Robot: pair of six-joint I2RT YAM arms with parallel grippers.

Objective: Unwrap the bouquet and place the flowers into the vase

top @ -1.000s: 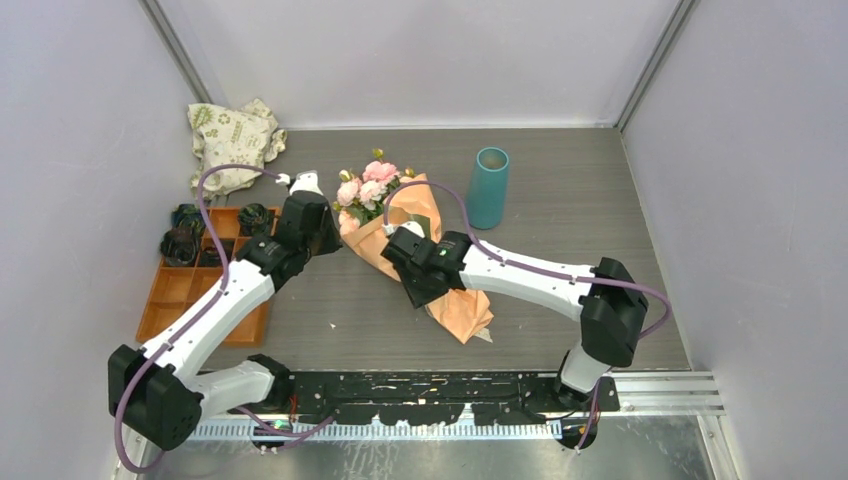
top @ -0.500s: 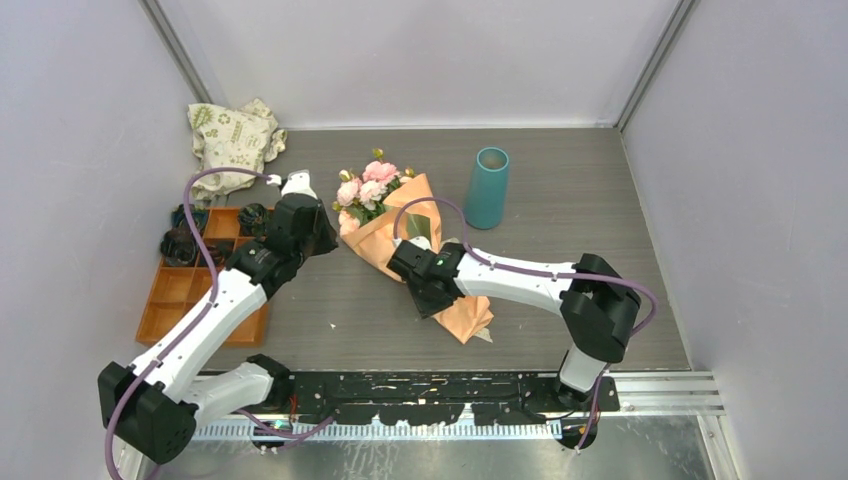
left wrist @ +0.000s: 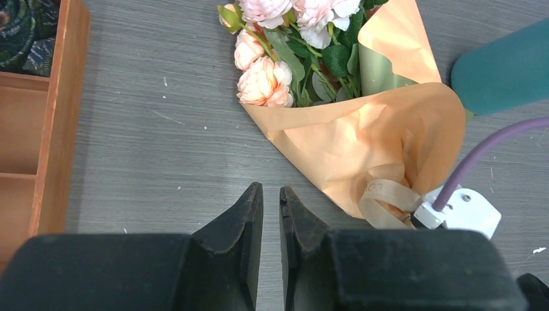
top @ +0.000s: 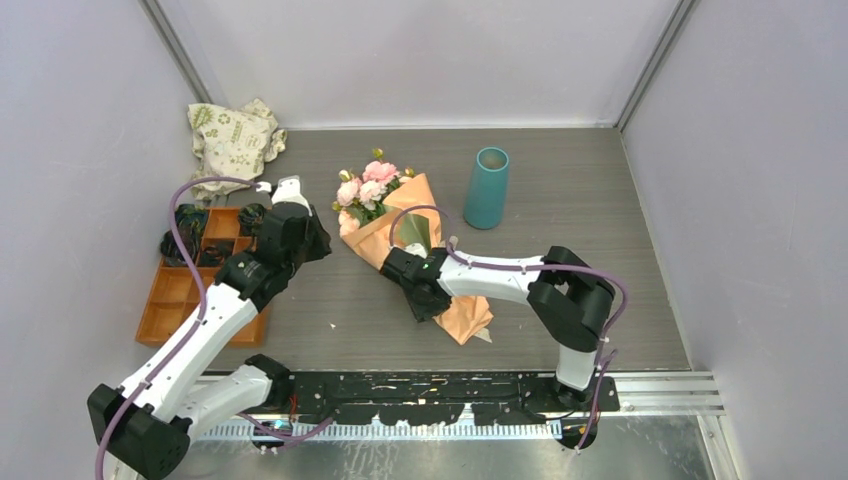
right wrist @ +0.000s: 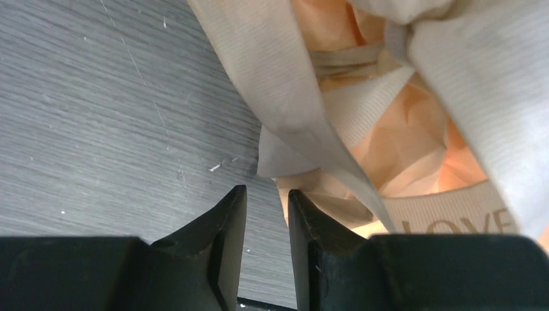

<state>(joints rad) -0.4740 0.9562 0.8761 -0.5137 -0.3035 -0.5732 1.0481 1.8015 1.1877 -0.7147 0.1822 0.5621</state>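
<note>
The bouquet lies on the table, an orange paper cone with the flowers, pink and peach, at its far wide end. Its beige ribbon is tied round the paper. My right gripper sits over the cone's narrow part. In the right wrist view it stands open by a narrow gap, empty, its tips just short of the ribbon's loose end. My left gripper hovers left of the bouquet, narrowly open and empty. The teal vase stands upright to the right.
An orange compartmented tray holding dark green rosettes lies under my left arm. A white cloth bag with green leaf print sits at the back left corner. Grey walls enclose the table on three sides.
My left arm has barely moved, staying to the left of the blooms. My right gripper has shifted slightly left and nearer along the cone, its elbow folding in.
</note>
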